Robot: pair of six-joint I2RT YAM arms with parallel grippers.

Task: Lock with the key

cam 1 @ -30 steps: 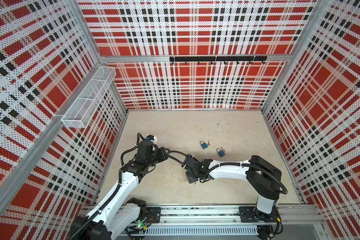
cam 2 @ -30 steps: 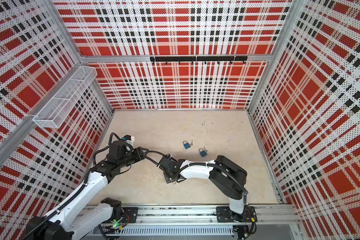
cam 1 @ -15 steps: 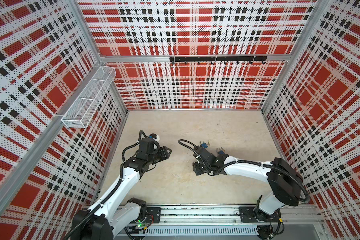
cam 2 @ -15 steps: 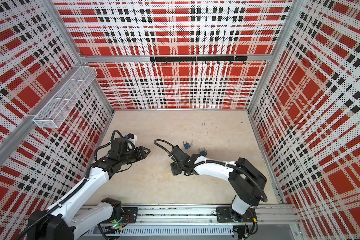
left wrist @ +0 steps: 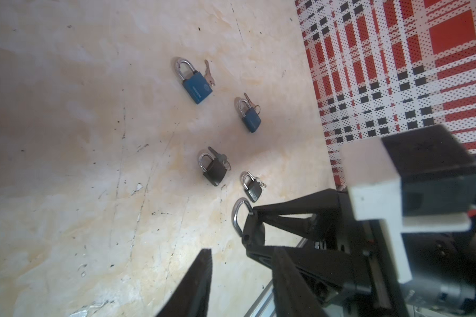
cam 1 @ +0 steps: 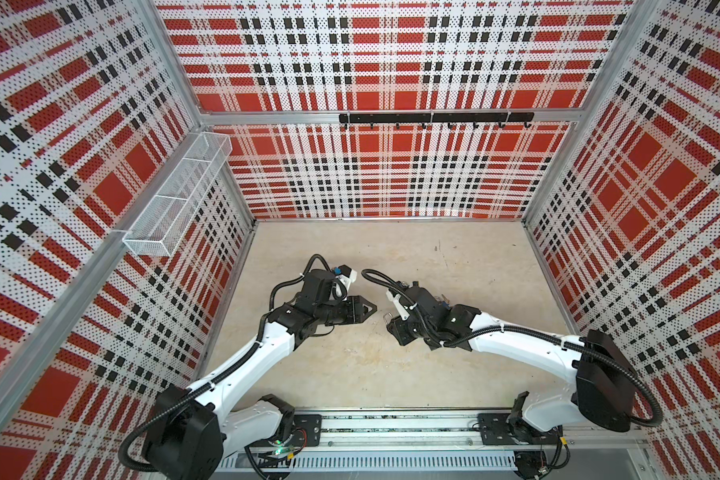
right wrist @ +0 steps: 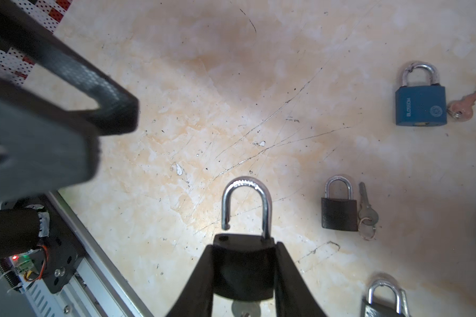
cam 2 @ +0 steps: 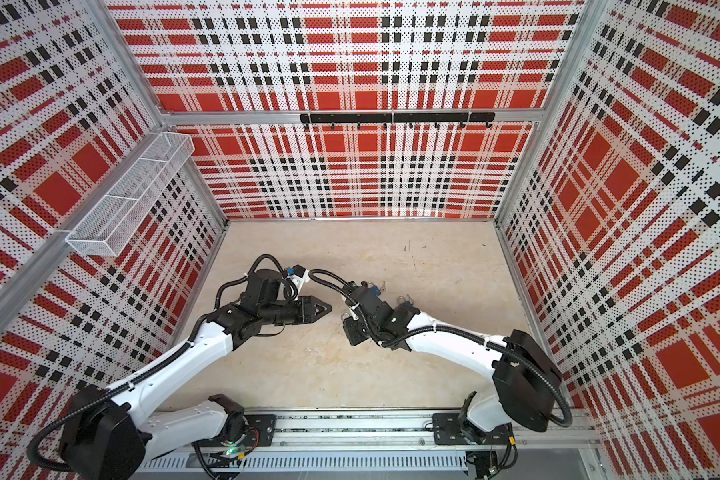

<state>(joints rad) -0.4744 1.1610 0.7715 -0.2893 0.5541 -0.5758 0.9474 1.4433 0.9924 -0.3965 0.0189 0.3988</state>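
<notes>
My right gripper (right wrist: 243,247) is shut on a black padlock (right wrist: 243,270), held above the floor. Its silver shackle (right wrist: 245,189) stands open, one leg out of the body. A round silver key head (right wrist: 245,308) shows at the bottom end of the body. My left gripper (left wrist: 242,251) is open and empty, pointing at the held padlock (left wrist: 254,233) from a short distance. In both top views the left gripper (cam 1: 371,309) (cam 2: 327,308) and the right gripper (cam 1: 391,326) (cam 2: 348,326) face each other with a small gap.
Several other padlocks lie on the beige floor, each with a key beside it: a large blue one (left wrist: 197,86), a small blue one (left wrist: 252,119), a dark one (left wrist: 215,171) and a smaller dark one (left wrist: 252,188). A wire basket (cam 1: 175,199) hangs on the left wall.
My right arm has moved up and slightly forward with the padlock. My left gripper has advanced toward it, and its jaws have narrowed a little.
</notes>
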